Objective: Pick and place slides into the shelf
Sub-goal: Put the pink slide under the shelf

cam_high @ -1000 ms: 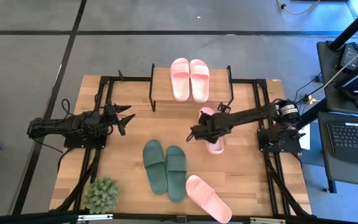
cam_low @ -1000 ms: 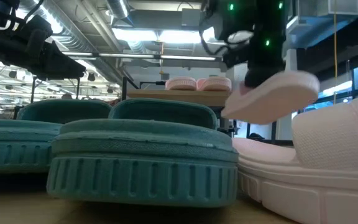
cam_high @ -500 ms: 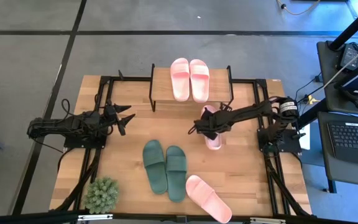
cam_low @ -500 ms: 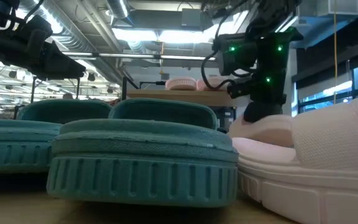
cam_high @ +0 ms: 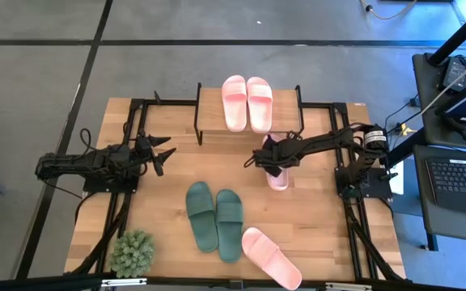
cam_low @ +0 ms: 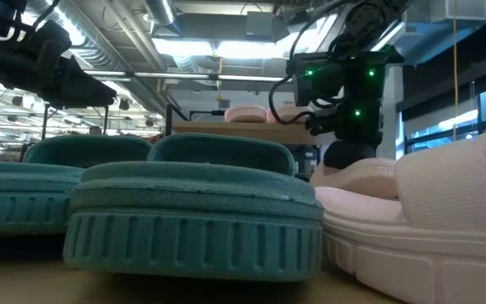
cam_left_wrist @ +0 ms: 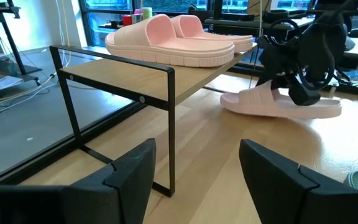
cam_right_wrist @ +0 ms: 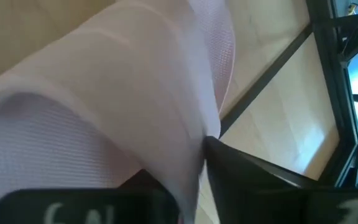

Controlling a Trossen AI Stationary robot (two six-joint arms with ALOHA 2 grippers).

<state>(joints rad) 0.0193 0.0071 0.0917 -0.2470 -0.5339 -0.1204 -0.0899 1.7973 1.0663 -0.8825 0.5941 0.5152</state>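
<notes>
Wooden table (cam_high: 314,234), seen from above, contents listed left to right. Left arm at the left edge, waiting; left gripper (cam_high: 164,153) over bare wood, well apart from every slide, its two fingers (cam_left_wrist: 126,180) spread wide in its own wrist view. Small green plant (cam_high: 133,253) at the near left corner. Pair of dark green slides (cam_high: 215,220) flat on the table, side by side and touching, near the middle and toward the near edge. Shelf (cam_high: 249,113) at the far middle of the table, light wooden top board on thin black legs; on its top board a pair of pink slides (cam_high: 247,103) side by side. One pink slide (cam_high: 270,257) lying alone at an angle near the near edge, just right of the green pair. One more pink slide (cam_high: 277,176) on the table just in front of the shelf's right end, resting flat as the left wrist view (cam_left_wrist: 278,102) shows. Right gripper (cam_high: 270,158) directly over this slide's far end, arm reaching in from the right edge; its wrist view is filled by the pink strap (cam_right_wrist: 104,112) with two dark fingers at it; whether the fingers are pinching the strap or parted off it cannot be told.
</notes>
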